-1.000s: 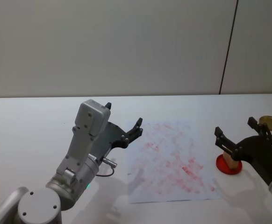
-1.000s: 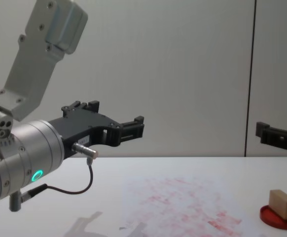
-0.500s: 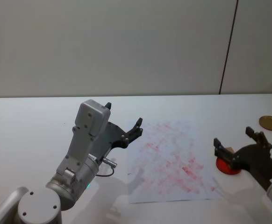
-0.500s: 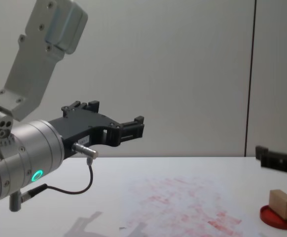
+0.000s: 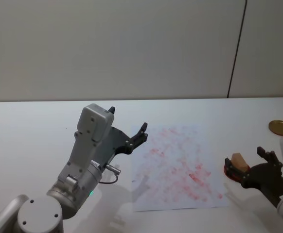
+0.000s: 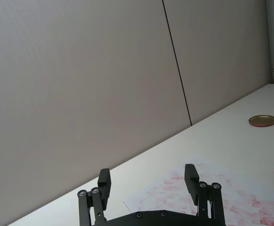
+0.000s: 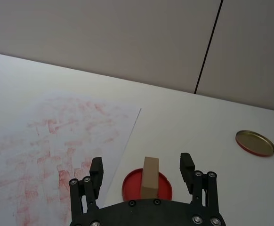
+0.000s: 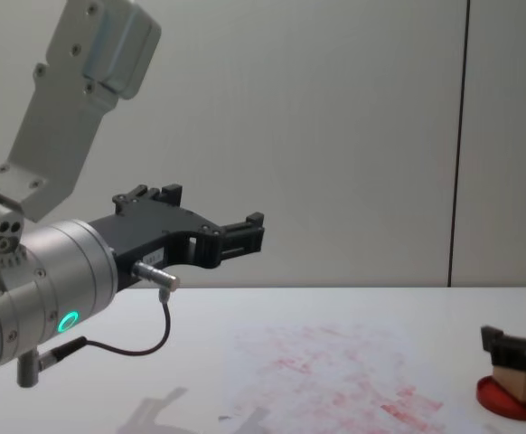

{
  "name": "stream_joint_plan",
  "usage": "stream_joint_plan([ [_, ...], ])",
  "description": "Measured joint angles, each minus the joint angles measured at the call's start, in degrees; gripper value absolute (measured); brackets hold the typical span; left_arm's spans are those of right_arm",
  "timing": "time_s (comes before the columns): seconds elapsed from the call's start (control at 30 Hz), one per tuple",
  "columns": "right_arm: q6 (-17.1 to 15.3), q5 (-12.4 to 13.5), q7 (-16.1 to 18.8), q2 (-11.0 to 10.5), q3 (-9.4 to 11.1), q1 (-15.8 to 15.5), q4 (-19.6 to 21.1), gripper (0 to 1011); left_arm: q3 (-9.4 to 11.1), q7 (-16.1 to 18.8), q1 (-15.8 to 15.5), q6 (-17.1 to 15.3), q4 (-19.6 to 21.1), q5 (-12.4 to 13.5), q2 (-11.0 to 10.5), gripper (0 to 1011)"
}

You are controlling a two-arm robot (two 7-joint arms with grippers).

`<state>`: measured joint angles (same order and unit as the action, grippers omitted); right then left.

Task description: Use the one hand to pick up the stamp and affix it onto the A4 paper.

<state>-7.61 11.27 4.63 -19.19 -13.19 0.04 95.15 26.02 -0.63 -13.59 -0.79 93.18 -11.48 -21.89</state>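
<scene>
Both pincers gape wide: right pincer straddles the half-hidden stamp, left pincer hangs beside the paper.

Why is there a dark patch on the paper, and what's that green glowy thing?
Head view: the grey patch on the A4 paper's near-left corner is a soft shadow, lying below the left gripper. Chest view: the green glow is a ring light on the left arm's wrist, and a faint shadow falls on the table beneath it.
</scene>
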Motion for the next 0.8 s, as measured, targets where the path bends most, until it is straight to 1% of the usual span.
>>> stream_joint_plan([
  [0.43, -0.67, 1.4, -0.08, 0.84, 0.31, 0.89, -3.35, 1001, 0.0, 0.0, 0.0, 0.0, 0.0, 0.0, 0.0, 993],
  [0.8, -1.57, 3.06, 0.09, 2.01, 0.45, 2.58, -6.46, 1001, 0.0, 0.0, 0.0, 0.0, 0.0, 0.0, 0.0, 993],
])
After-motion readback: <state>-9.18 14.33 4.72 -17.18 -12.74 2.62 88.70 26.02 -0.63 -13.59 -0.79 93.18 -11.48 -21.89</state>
